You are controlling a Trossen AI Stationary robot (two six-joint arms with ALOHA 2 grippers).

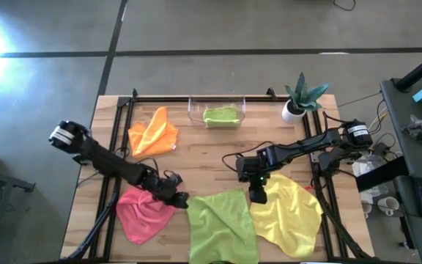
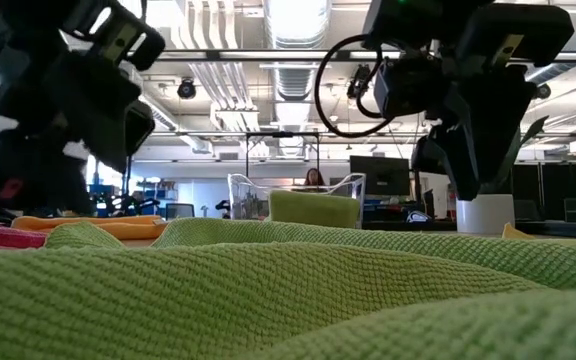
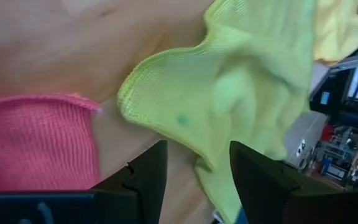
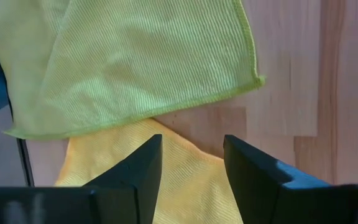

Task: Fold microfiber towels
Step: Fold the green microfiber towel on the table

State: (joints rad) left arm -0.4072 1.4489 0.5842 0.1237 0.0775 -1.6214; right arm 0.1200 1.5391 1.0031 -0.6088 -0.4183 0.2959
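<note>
A lime green towel (image 1: pixel 222 224) lies spread and rumpled at the table's near middle. It fills the low view's front (image 2: pixel 298 290). A pink towel (image 1: pixel 143 213) lies to its left and a yellow towel (image 1: pixel 288 213) to its right. An orange towel (image 1: pixel 152 133) lies crumpled at the far left. A second lime green towel (image 1: pixel 222 116) lies folded in the clear bin (image 1: pixel 195 110). My left gripper (image 3: pixel 194 168) is open above the spread towel's far left corner (image 3: pixel 126 99). My right gripper (image 4: pixel 191 162) is open above the yellow towel's far corner (image 4: pixel 166 155), beside the green towel's far right corner (image 4: pixel 253 81).
A potted plant (image 1: pixel 299 99) stands at the far right corner. The bin stands at the far edge, in the middle. Bare wood (image 1: pixel 211 158) shows across the table's middle, between the bin and the three near towels. Cables and equipment lie beyond the right edge.
</note>
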